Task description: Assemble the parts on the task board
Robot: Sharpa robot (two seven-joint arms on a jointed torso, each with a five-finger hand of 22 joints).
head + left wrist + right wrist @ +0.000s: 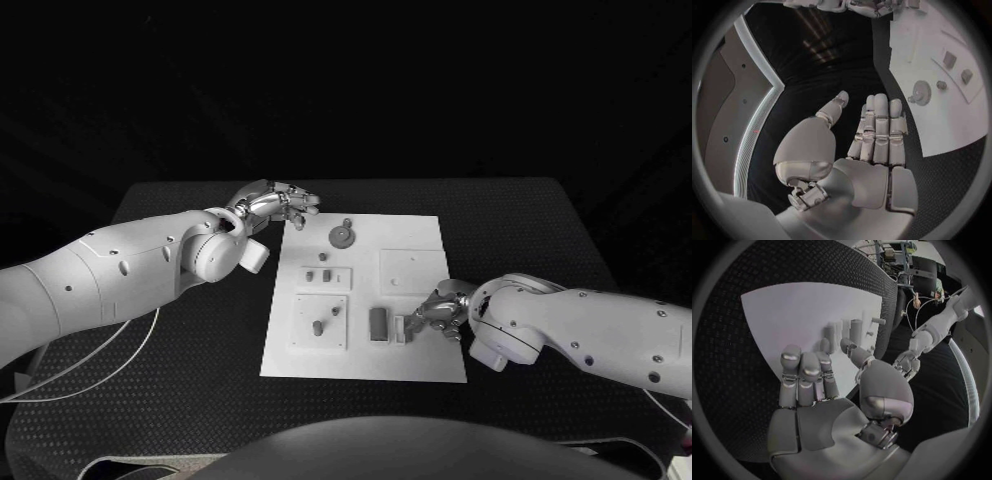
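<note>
**Status: both hands over the board edges, neither grasping a part**

The black table (188,200) carries the task board (418,350), a white plate lying flat between my two hands. My left arm (101,275) and my right arm (606,335) reach in toward it from opposite sides.

My left hand (277,207) hovers off the board's far corner on my left side, above the bare table. In the left wrist view this hand (873,145) is released: its fingers (879,120) lie straight and side by side, the thumb stands apart, and nothing sits in the palm. The board lies just beyond the fingertips.

My right hand (441,312) is over the board's edge on my right side, toward the near end. In the right wrist view its fingers (804,375) extend over the white surface with the thumb set off to the side. I cannot tell whether the fingertips touch or hold anything.

Parts: a long dark block (378,323) stands in a raised plate just beside my right hand's fingertips. A gear (342,236) lies near my left hand, at the board's far end. Two small blocks (330,275) sit between the gear and the near plates. Upright pegs (856,330) stand just past my right fingertips.
</note>
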